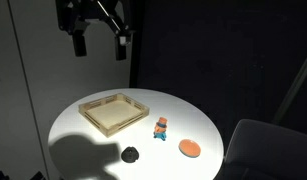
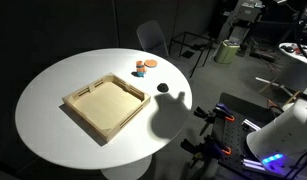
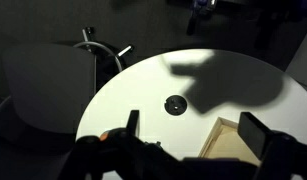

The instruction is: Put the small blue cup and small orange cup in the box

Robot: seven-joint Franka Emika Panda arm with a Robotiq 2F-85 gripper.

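Observation:
A small blue and orange piece (image 1: 161, 126), apparently a small toy figure, stands on the round white table (image 1: 83, 145) right of the shallow wooden box (image 1: 98, 99). It also shows in an exterior view (image 2: 146, 65) beyond the box (image 2: 89, 88). My gripper (image 1: 100, 45) hangs high above the table, open and empty. In the wrist view its fingers (image 3: 193, 135) frame a box corner (image 3: 213, 136); the figure is partly hidden in that view.
A flat orange disc (image 1: 190, 148) lies near the toy figure. A small black round object (image 1: 130, 154) (image 3: 175, 104) sits near the table edge. A grey chair (image 1: 258, 140) stands beside the table. Stands and gear (image 2: 233, 45) surround it.

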